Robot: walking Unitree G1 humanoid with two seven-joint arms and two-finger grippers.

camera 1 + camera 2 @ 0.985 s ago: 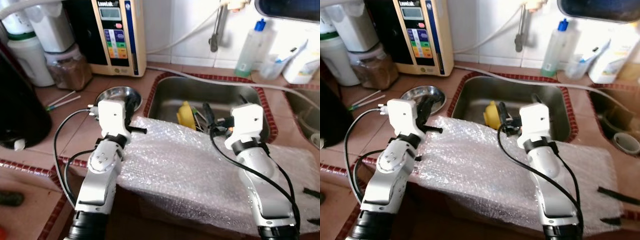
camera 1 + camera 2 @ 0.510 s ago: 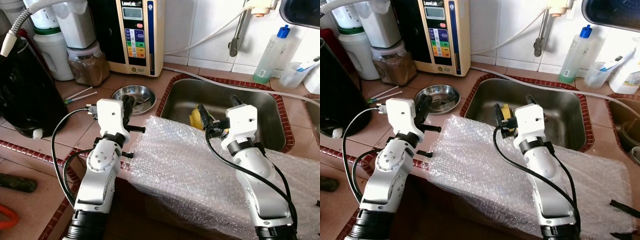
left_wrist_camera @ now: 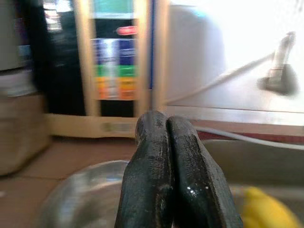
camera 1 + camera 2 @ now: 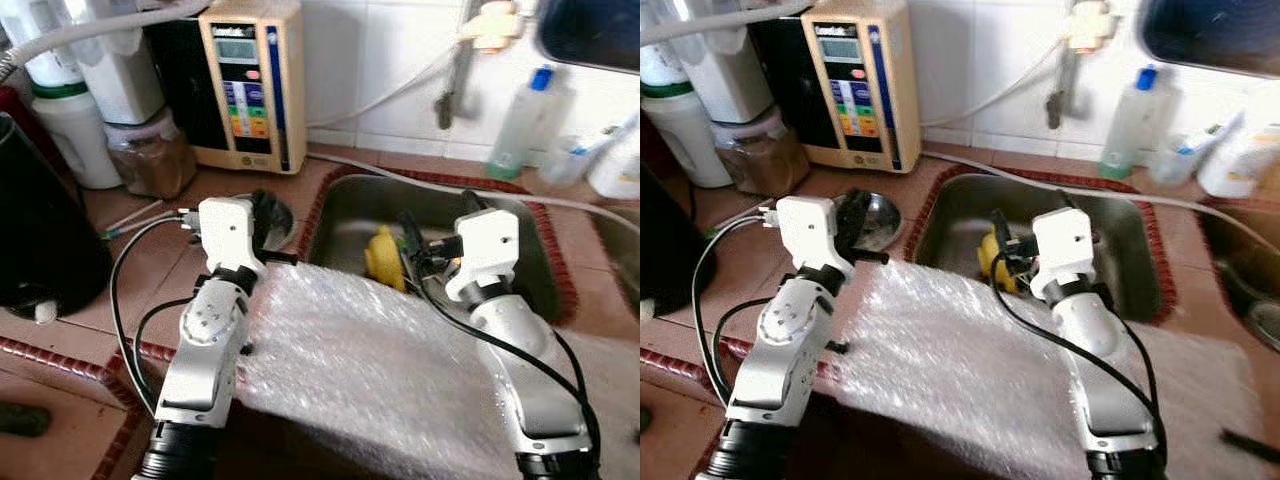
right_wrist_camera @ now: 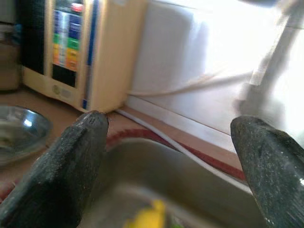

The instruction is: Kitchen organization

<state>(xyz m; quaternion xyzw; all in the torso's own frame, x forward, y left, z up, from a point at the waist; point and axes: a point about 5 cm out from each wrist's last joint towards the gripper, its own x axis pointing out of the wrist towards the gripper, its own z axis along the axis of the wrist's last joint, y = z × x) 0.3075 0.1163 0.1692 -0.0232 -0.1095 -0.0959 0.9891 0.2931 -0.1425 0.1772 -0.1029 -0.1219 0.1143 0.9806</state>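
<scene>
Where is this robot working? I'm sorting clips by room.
Most likely a home kitchen: a steel sink set in a tiled counter, a tap on the wall, a soap bottle.

Cream water ionizer (image 4: 248, 85), panel buttons red/blue/green/yellow/orange. Terracotta countertop (image 4: 150, 250), red-patterned trim. Steel sink (image 4: 350, 215), yellow item (image 4: 383, 255) inside. Translucent white bubble wrap (image 4: 370, 370). Silver steel bowl (image 4: 875, 215).

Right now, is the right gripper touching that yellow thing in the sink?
Apart. In the right wrist view the right gripper has its fingers spread wide with nothing between them, and the yellow thing lies lower down in the sink, past the fingertips.
</scene>
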